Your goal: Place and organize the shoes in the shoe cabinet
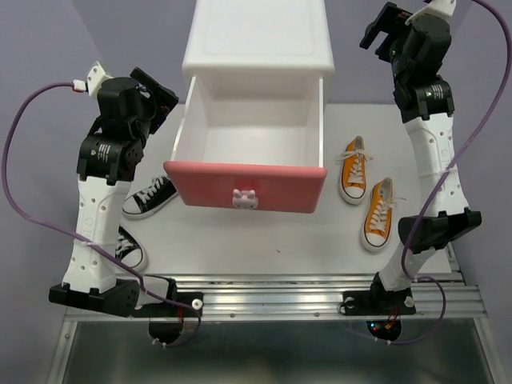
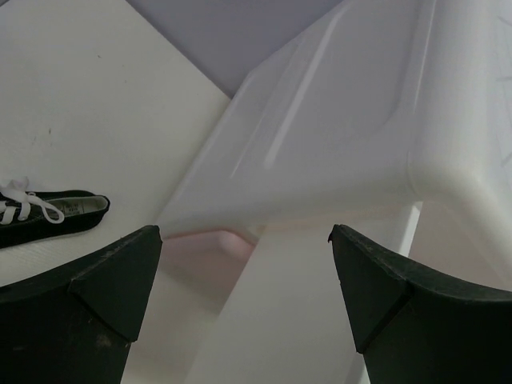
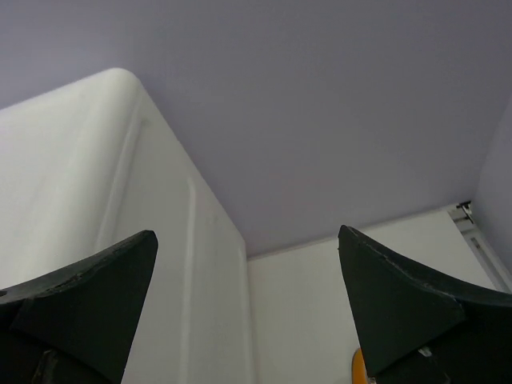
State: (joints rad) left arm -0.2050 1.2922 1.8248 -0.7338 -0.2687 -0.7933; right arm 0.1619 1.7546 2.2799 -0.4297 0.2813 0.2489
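I see the left gripper (image 2: 242,236) and right gripper (image 3: 246,234) both spread wide. The shoe cabinet (image 1: 258,36) has its pink drawer (image 1: 246,186) pulled out; orange shoes (image 1: 354,168) lie right of it, black shoes (image 1: 150,196) left.

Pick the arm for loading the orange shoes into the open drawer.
Right. Both orange shoes lie on its side of the drawer; the right gripper is open and empty. The left arm would have to cross the drawer.
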